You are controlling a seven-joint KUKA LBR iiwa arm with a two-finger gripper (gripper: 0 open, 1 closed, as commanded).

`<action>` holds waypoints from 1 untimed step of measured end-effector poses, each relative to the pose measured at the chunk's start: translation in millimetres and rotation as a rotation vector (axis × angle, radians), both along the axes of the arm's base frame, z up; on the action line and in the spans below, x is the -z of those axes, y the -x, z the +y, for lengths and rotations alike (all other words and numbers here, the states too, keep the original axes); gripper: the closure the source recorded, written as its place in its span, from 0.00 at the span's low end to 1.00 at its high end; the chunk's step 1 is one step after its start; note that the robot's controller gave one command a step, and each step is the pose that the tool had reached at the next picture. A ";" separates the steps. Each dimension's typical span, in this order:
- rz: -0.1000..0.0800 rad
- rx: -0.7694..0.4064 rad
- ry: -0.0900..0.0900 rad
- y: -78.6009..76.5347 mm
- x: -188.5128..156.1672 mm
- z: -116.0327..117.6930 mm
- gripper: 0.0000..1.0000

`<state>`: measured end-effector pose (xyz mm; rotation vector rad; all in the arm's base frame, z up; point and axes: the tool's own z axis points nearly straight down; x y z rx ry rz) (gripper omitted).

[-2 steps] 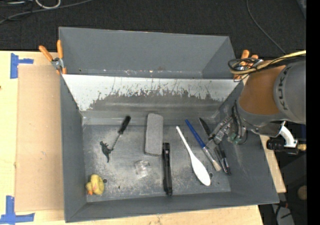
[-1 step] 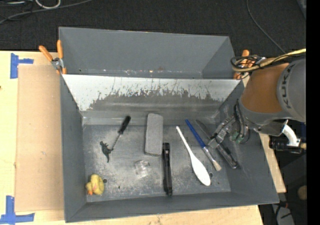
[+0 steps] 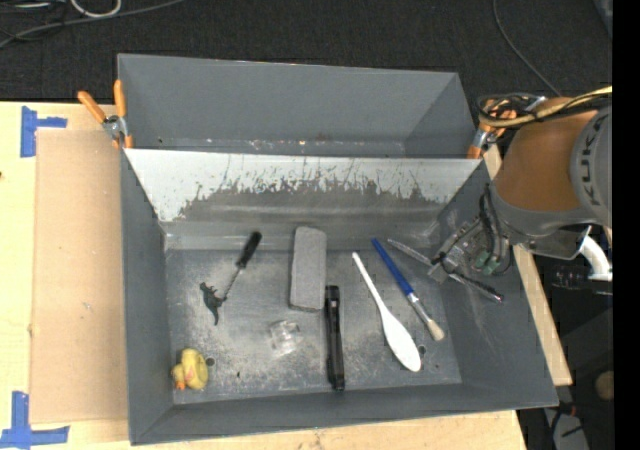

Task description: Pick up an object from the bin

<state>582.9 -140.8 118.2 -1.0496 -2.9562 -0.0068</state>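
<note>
Gripper (image 3: 447, 263) sits low at the 3 o'clock side of the grey metal bin (image 3: 300, 118), against the right wall. Jaws: cannot tell whether wide or narrow; a thin silver-and-black pen-like tool seen between them. Next nearest item is the blue-handled thin brush (image 3: 403, 285), just beside at the gripper's 8 o'clock. The white plastic spoon (image 3: 391, 324) lies next to it. The grey rectangular block (image 3: 308, 266) is at centre and the yellow rubber duck (image 3: 190, 370) at 7 o'clock.

Slim blue-handled brush (image 3: 406, 287), flat and slantwise, toward the right.
</note>
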 end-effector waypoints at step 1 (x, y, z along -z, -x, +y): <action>0.001 -0.002 0.000 0.3 -31.3 -0.3 1.00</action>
